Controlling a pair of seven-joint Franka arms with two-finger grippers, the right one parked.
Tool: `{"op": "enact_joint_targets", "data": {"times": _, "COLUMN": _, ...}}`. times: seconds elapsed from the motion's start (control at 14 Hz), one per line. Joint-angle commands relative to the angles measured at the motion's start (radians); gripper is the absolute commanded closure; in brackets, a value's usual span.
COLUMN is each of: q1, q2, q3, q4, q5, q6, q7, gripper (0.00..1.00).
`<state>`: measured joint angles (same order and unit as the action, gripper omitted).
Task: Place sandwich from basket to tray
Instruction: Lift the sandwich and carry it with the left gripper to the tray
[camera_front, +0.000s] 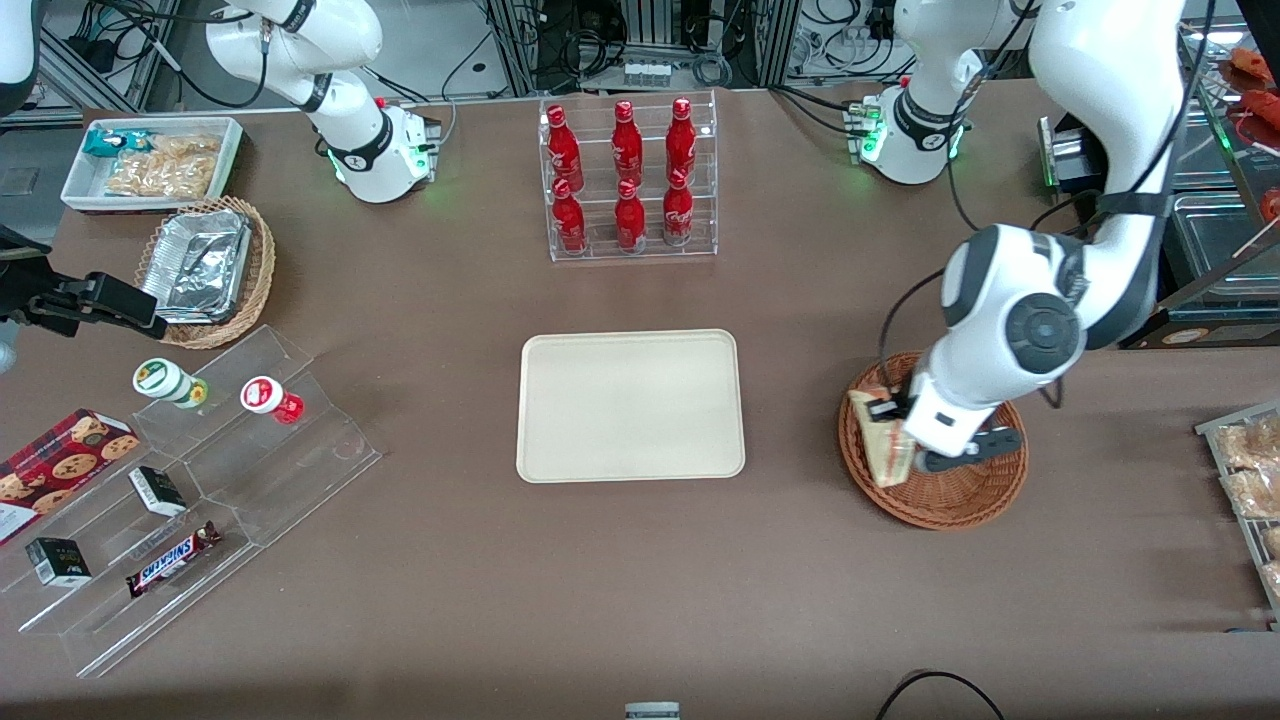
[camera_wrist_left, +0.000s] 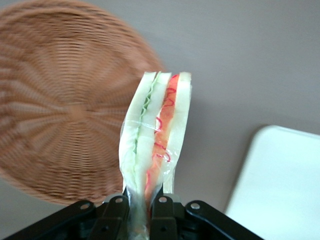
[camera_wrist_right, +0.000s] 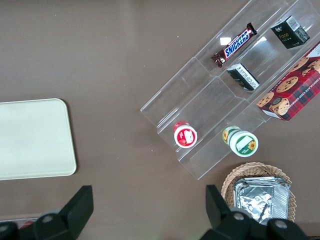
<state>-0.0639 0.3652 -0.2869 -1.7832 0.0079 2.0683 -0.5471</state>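
My left gripper (camera_front: 893, 418) is shut on the clear-wrapped sandwich (camera_front: 884, 440), held above the edge of the reddish-brown wicker basket (camera_front: 950, 495) that faces the tray. In the left wrist view the sandwich (camera_wrist_left: 156, 135) stands up from between the fingers (camera_wrist_left: 113, 215), its green and red filling showing, lifted off the basket (camera_wrist_left: 60, 100). The cream tray (camera_front: 630, 405) lies flat in the table's middle, bare; its corner shows in the left wrist view (camera_wrist_left: 280, 190) and in the right wrist view (camera_wrist_right: 32, 137).
A clear rack of red bottles (camera_front: 628, 180) stands farther from the front camera than the tray. Toward the parked arm's end lie a tan basket with foil containers (camera_front: 205, 265), a white snack bin (camera_front: 150, 160) and a clear stepped stand with snacks (camera_front: 190, 490). A rack of pastries (camera_front: 1250, 480) sits at the working arm's end.
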Motion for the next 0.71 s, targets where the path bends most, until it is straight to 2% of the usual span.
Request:
{"op": "enact_joint_targets", "data": {"times": 0.0, "q1": -0.008, "q2": 0.107, "q3": -0.108, "q4": 0.128, "q5": 0.049, "q6": -0.031, "q7": -0.066, "gripper": 1.00}}
{"op": "enact_joint_targets", "data": {"times": 0.29, "q1": -0.195, "q2": 0.254, "q3": -0.124, "q4": 0.298, "q5": 0.197, "q6": -0.031, "q7": -0.321, "gripper": 1.00}}
{"op": "enact_joint_targets", "data": {"times": 0.64, "q1": -0.370, "q2": 0.426, "q3": -0.117, "q4": 0.484, "q5": 0.208, "q6": -0.030, "q7": -0.439, "gripper": 1.00}}
